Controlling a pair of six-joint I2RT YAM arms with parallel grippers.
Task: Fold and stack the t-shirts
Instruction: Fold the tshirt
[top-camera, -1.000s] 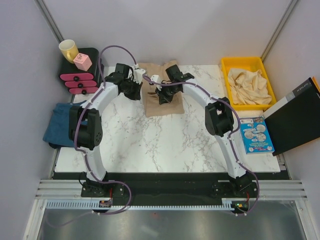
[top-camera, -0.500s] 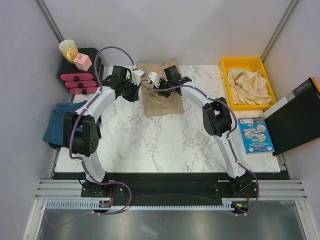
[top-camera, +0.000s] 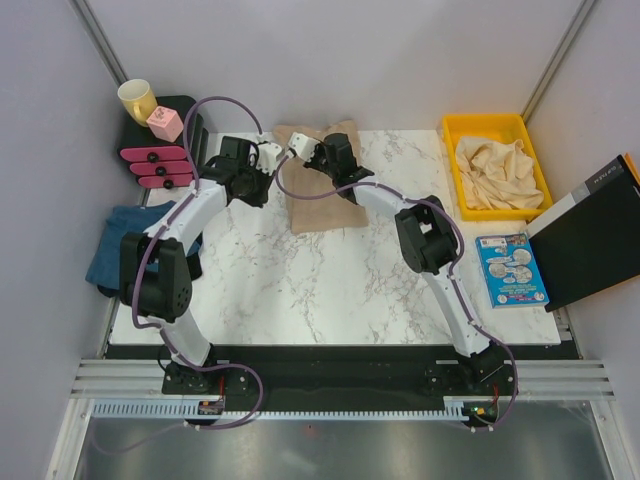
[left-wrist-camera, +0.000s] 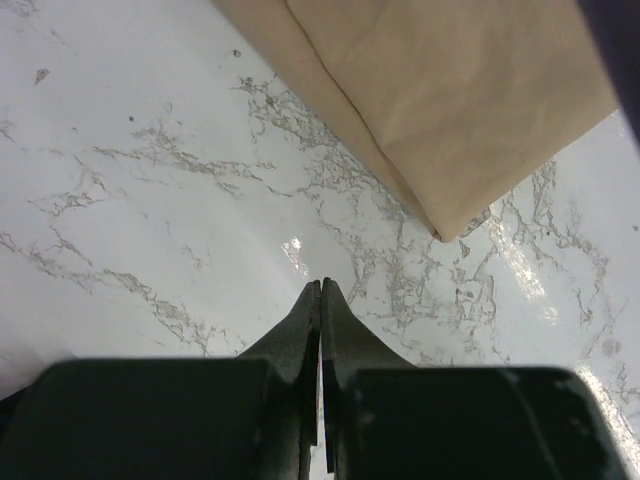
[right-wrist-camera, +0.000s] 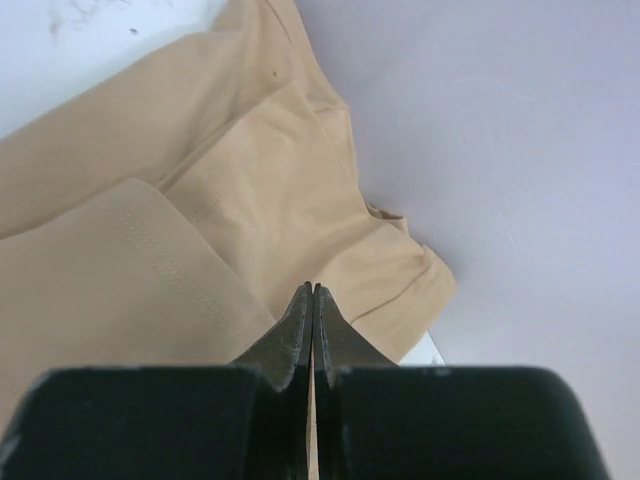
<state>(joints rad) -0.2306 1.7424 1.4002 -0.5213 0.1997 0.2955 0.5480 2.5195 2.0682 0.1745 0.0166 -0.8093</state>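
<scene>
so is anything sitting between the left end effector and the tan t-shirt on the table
Nothing visible. The left end effector is shut over the marble table, and only bare tabletop lies between its tips and the near corner of the partly folded tan t-shirt.

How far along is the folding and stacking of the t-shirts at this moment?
Done: the teal-blue t-shirt looks folded at the left; the tan t-shirt on the table is only partly folded. In hand: nothing; the left gripper and right gripper are shut and empty. To do: the rest of the tan t-shirt, then the beige t-shirts in the yellow bin.
</scene>
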